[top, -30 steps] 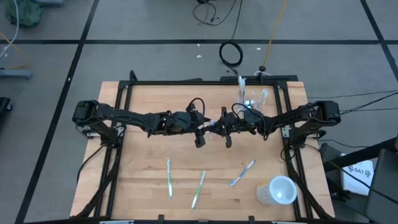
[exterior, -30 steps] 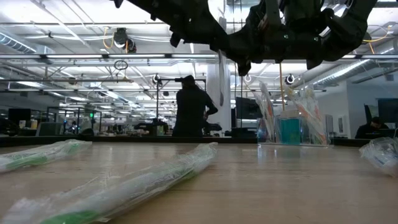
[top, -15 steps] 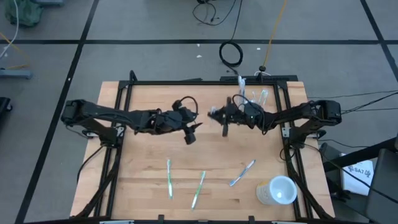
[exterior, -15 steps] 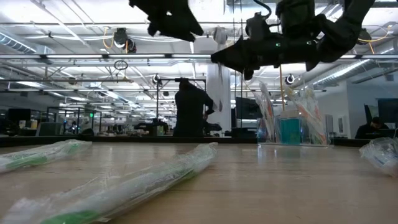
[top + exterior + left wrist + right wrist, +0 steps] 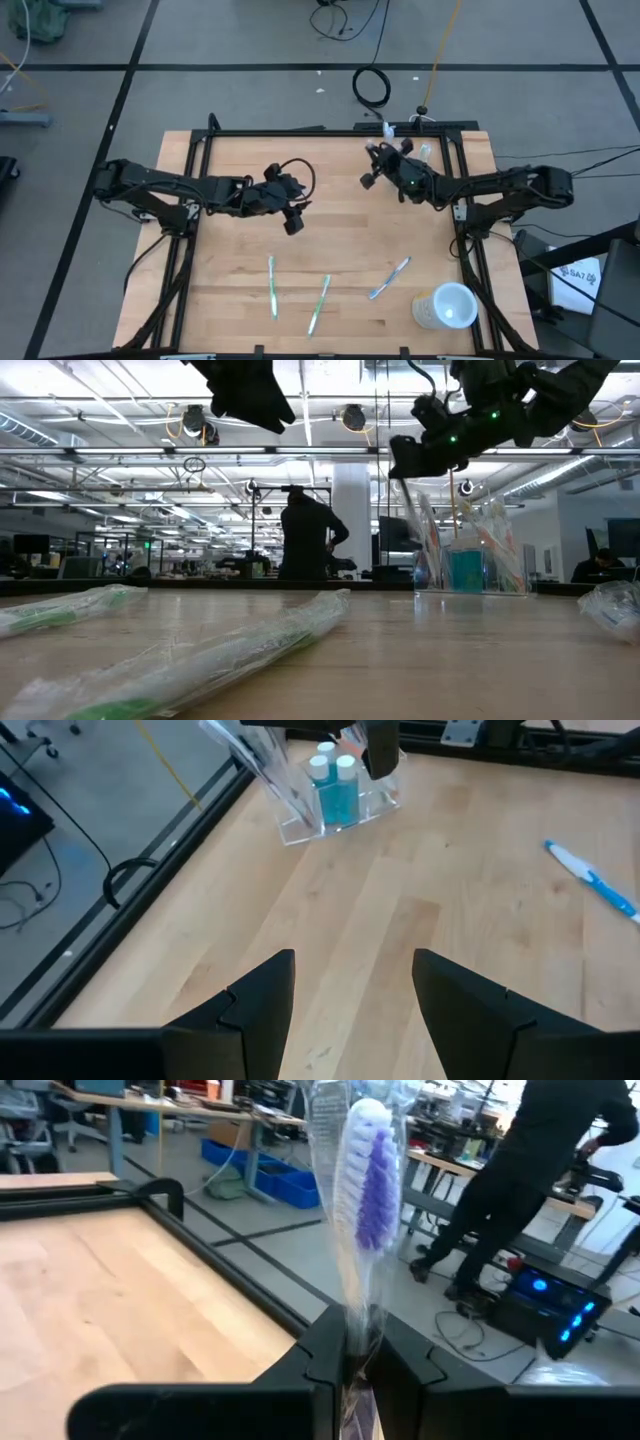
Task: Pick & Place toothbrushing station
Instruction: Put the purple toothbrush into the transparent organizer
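The right tool (image 5: 358, 1342) pinches a wrapped toothbrush (image 5: 365, 1190) above the far-right clear tumbler (image 5: 335, 795); a skewed approach could miss the tumbler's mouth. The left tool (image 5: 352, 990) hovers open and empty over the tabletop (image 5: 230, 260).

left gripper (image 5: 292, 222) raised over the table (image 5: 230, 290) middle, fingers (image 5: 262, 1002) spread apart and empty. right gripper (image 5: 371, 166) lifted near the table's far edge, fingers pinched tight on a wrapped toothbrush (image 5: 362, 1200), arm stretched inward.
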